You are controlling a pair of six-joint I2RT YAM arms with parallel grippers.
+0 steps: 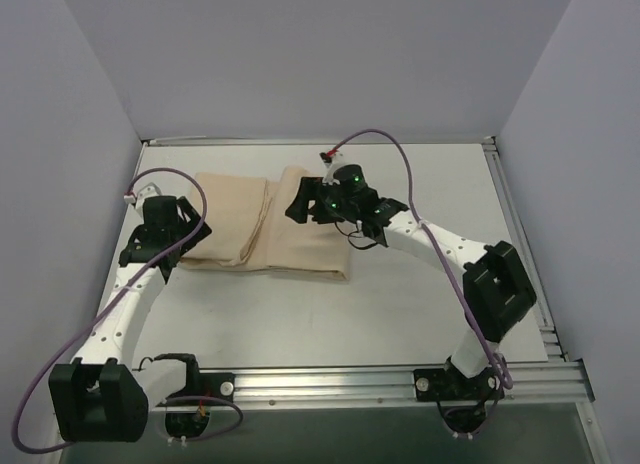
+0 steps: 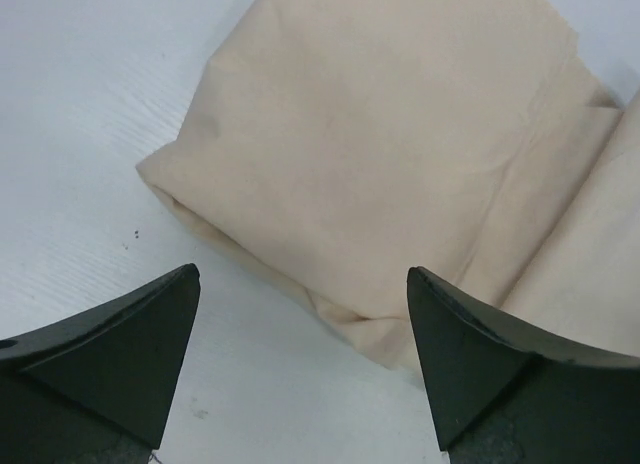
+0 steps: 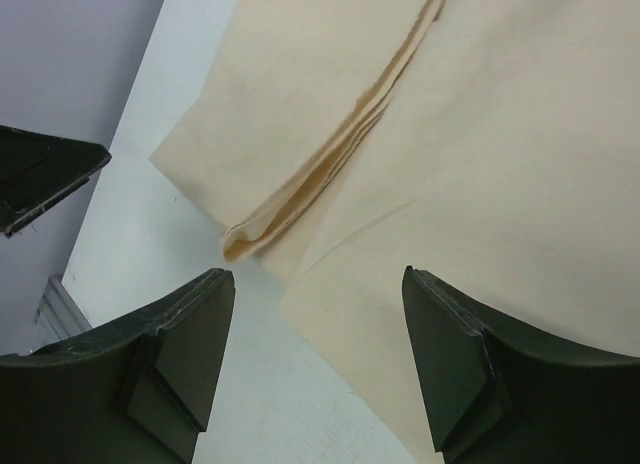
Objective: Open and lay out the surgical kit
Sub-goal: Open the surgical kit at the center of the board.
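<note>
Beige surgical kit (image 1: 265,224), folded shut, flat on the table (image 1: 400,304), far middle. At its left corner, left gripper (image 2: 300,284) spread wide. Over the layered edge, right gripper (image 3: 318,279) likewise, both empty. Looks soft and limp; best pinched by a loose edge layer.

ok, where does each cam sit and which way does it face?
Top external: fixed above and behind the bases, looking down on the table and the beige cloth wrap; left arm and right arm both show.
Left wrist: on the left arm, looking down at a wrap corner; the open left gripper frames it.
Right wrist: on the right arm, looking down at the wrap's layered fold; the open right gripper shows.
Shared: all three see the wrap.
</note>
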